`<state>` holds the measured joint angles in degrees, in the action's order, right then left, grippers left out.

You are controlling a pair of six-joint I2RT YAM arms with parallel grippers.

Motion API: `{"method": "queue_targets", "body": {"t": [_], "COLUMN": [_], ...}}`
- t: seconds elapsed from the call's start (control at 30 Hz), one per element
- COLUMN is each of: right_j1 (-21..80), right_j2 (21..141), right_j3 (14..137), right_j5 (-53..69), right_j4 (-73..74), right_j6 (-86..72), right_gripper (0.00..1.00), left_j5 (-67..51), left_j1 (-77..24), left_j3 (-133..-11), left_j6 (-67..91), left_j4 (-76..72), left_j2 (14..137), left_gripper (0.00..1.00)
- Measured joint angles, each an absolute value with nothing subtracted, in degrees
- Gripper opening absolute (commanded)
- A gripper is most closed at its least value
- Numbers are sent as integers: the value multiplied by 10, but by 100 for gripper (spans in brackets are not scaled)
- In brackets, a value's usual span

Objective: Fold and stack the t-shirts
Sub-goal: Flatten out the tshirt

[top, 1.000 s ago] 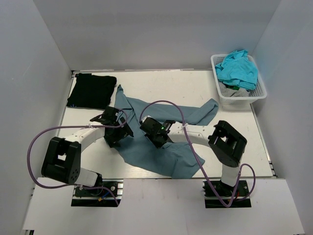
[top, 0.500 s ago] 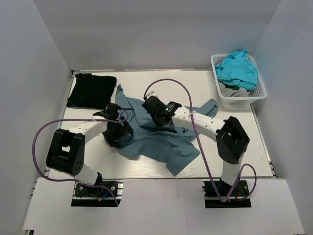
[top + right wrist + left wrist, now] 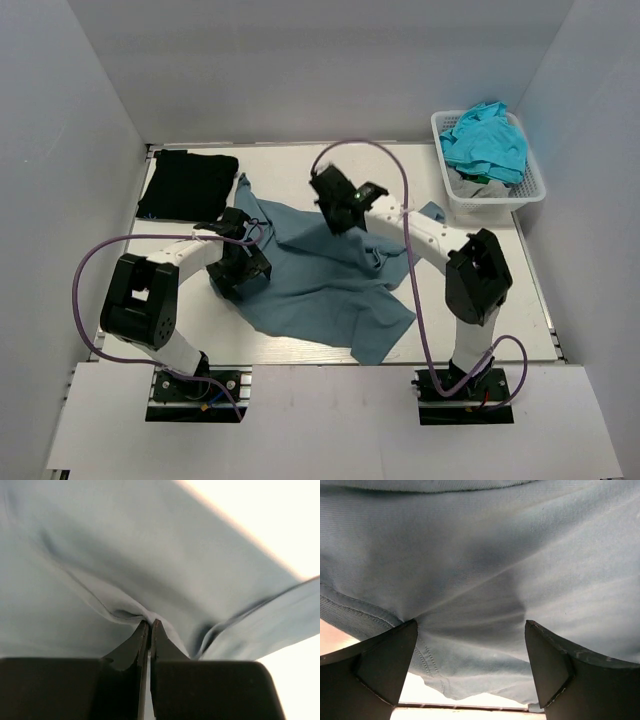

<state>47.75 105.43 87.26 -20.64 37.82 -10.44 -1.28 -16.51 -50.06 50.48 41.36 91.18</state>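
Note:
The slate-blue t-shirt (image 3: 330, 285) lies crumpled across the middle of the table. My right gripper (image 3: 330, 207) is shut on a fold of it (image 3: 125, 605) near its far edge and holds that part lifted. My left gripper (image 3: 240, 270) is open over the shirt's left hem (image 3: 470, 645), its fingers (image 3: 385, 660) apart with cloth between them. The black t-shirt (image 3: 187, 185) lies folded at the far left. Turquoise t-shirts (image 3: 485, 140) are heaped in the white basket (image 3: 533, 190).
The white lattice basket stands at the far right corner. White walls enclose the table on three sides. Purple cables loop from both arms. Bare table (image 3: 480, 290) shows to the right of the blue shirt.
My right gripper has moved away from me toward the back of the table, dragging the blue shirt's fold with it. The shirt has spread out. The left gripper has barely moved.

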Motion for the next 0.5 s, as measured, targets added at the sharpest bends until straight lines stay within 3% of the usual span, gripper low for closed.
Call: {"method": "queue_targets", "body": {"t": [0.23, 0.37, 0.43, 0.47, 0.5], "right_j1": [367, 299, 272, 258, 250], "right_j2": [1229, 1352, 1391, 1412, 1424], "right_j3": [1174, 1275, 1266, 1266, 1264], "right_j5": [-320, -424, -450, -462, -469], "right_j4": [341, 135, -13, -82, -124], "right_j6": [-30, 118, 204, 248, 272], "right_gripper": [0, 0, 54, 90, 90], "left_j5": [56, 65, 68, 72, 77], "left_j1": [-166, -165, -165, -165, -166], "left_j3": [-518, -533, -540, -545, -548], "left_j6": [493, 472, 460, 454, 448], "left_j4": [452, 463, 466, 466, 465], "left_j2": [923, 935, 940, 943, 945], "left_gripper": [100, 100, 100, 100, 100]}}
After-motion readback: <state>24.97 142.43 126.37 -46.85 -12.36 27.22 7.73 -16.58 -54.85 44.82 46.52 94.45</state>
